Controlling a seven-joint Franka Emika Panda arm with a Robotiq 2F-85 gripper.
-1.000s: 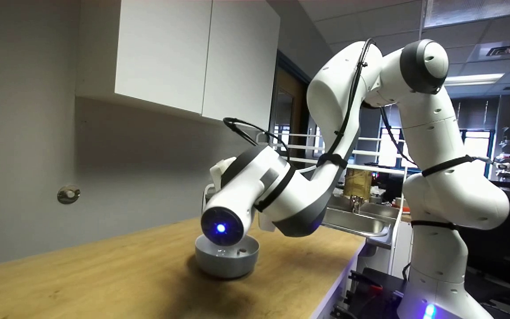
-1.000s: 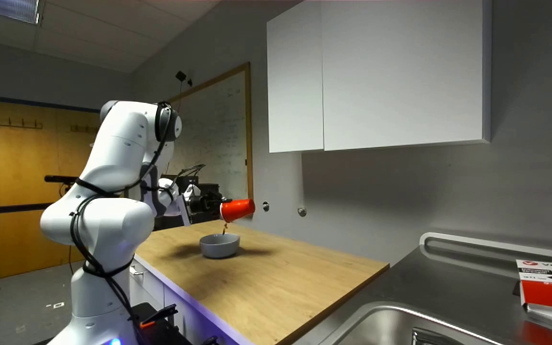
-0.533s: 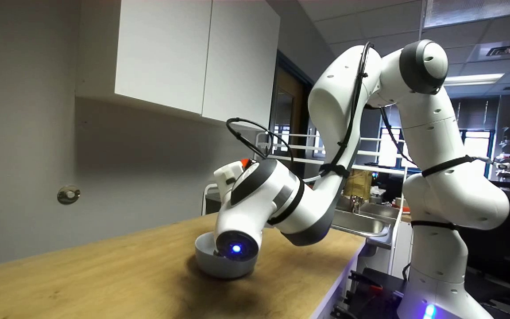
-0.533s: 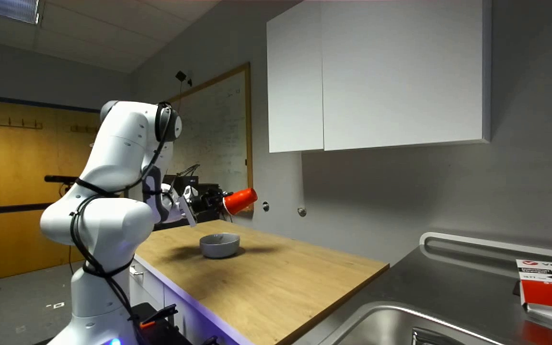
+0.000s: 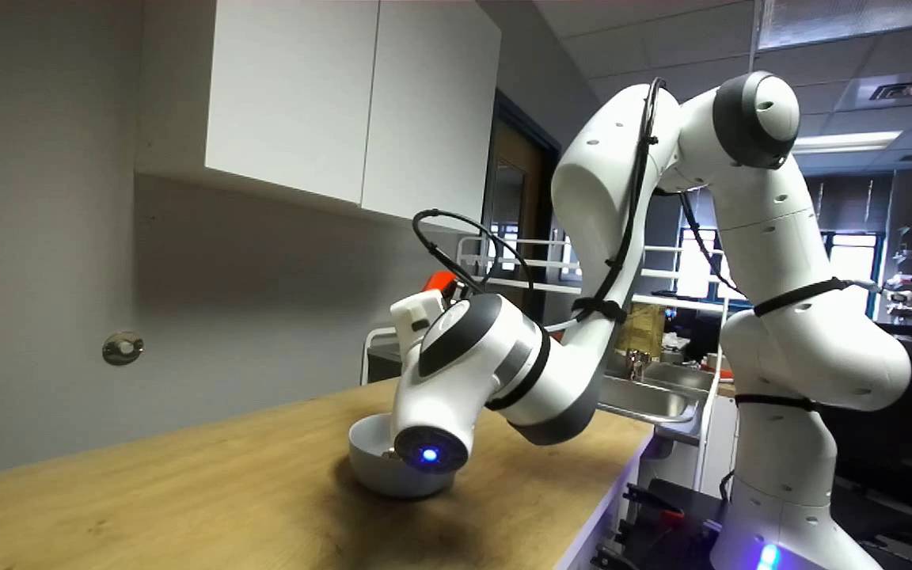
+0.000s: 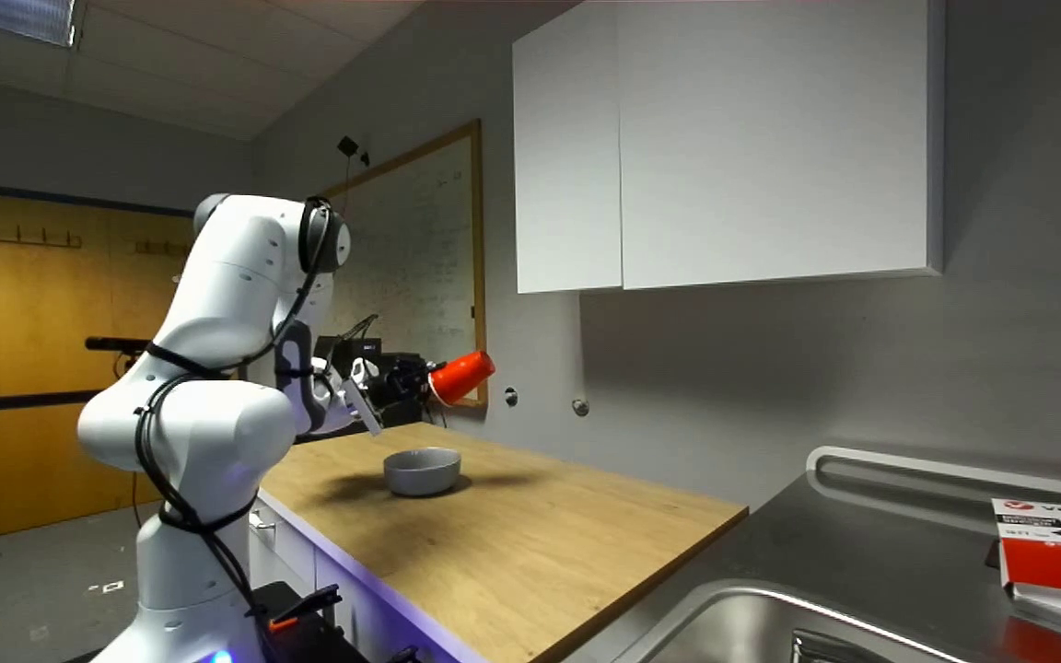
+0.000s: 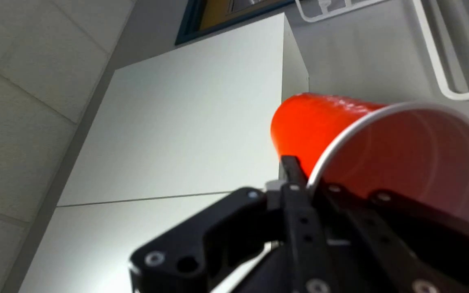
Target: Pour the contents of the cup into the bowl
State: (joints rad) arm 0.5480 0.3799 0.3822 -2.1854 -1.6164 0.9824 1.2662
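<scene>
With the gripper (image 7: 308, 181) clamped on the cup (image 6: 465, 374), tilted mouth-down higher than and apart from the bowl (image 6: 422, 474) on the counter (image 6: 530, 543), pouring appears complete, the cup's visible interior being bare; next, rotate it upright before lowering.

The arm (image 5: 606, 174) rises from its base (image 5: 780, 507), bends at an elbow (image 5: 757, 119) higher than the cup (image 6: 463, 375) and slopes down to a wrist (image 5: 456, 372) near the cup, a blue light (image 5: 429, 455) glowing at the wrist's end. The gripper (image 7: 307, 183) tilts slightly upward, its fingers (image 7: 293, 169) clamped on the cup's wall at the rim, one of them outside.
</scene>
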